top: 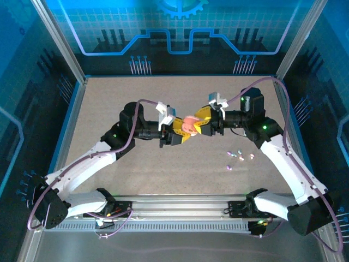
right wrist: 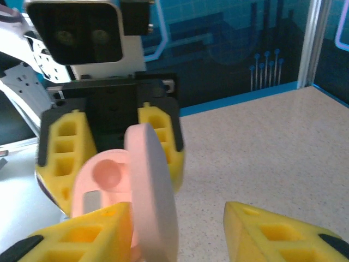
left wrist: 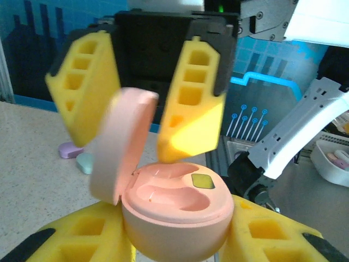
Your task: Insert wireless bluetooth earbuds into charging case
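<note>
Left tool (left wrist: 174,240) clamped on the base of the pink charging case (left wrist: 174,210). Lid (left wrist: 117,147) swung up, case cavity empty. Right tool (right wrist: 177,224) faces the left tool nose to nose, fingers apart, with the lid standing between them against one finger. Earbuds (top: 237,156) lie loose on the counter (top: 109,103), on the right tool's outer side, well apart from both tools.

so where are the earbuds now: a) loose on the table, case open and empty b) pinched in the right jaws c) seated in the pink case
a: the earbuds lie scattered on the table, and the pink case has its lid up over empty wells.
</note>
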